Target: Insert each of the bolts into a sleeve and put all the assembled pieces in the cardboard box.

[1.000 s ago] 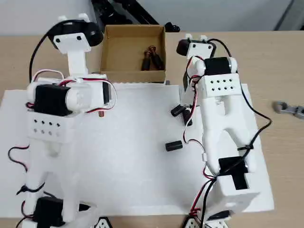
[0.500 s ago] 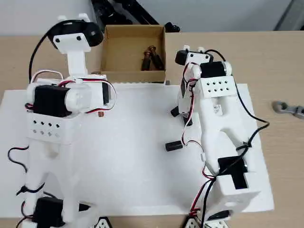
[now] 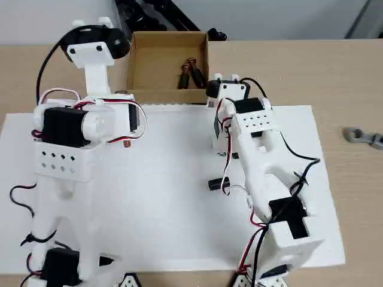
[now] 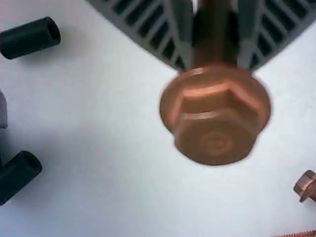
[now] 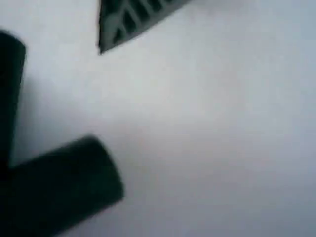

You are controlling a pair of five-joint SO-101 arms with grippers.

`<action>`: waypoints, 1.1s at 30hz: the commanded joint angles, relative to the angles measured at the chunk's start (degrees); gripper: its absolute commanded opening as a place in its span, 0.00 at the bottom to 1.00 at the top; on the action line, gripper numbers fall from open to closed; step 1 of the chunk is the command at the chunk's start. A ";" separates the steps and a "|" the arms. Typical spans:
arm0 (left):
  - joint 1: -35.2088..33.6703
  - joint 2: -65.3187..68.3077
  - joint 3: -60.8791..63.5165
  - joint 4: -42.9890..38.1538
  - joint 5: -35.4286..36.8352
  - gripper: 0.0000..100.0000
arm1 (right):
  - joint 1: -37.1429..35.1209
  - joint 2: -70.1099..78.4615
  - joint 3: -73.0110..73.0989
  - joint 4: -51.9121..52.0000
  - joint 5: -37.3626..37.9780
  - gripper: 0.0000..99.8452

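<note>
My left gripper [image 3: 127, 142] hangs over the white sheet's left part, shut on a copper bolt [image 4: 215, 118] whose hexagonal head faces the wrist camera. Two black sleeves [image 4: 29, 37] [image 4: 17, 175] lie on the sheet beyond it, and a loose bolt [image 4: 306, 185] lies at the edge. My right gripper [image 3: 219, 142] is low over the sheet's middle, open; one grey fingertip [image 5: 129, 22] shows, with a black sleeve [image 5: 64, 190] lying close by. Another sleeve [image 3: 214, 183] lies beside the right arm. The cardboard box [image 3: 140, 66] at the back holds assembled pieces [image 3: 190, 73].
The white sheet [image 3: 161, 227] covers most of the wooden table. A metal wrench [image 3: 362, 136] lies on the bare wood at the far right. Black cables and equipment sit behind the box.
My right arm has swung left and now covers a sleeve that lay farther back than the one near the sheet's middle. The left arm and its bolt have stayed put.
</note>
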 commanded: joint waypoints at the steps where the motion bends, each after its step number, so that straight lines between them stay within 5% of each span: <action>1: 0.26 -2.64 -0.31 -0.18 -0.35 0.00 | -0.40 -0.57 2.02 -4.18 -0.35 0.23; 33: 0.35 -2.73 -0.31 0.09 -0.35 0.00 | 2.68 -1.10 7.65 -17.89 2.73 0.23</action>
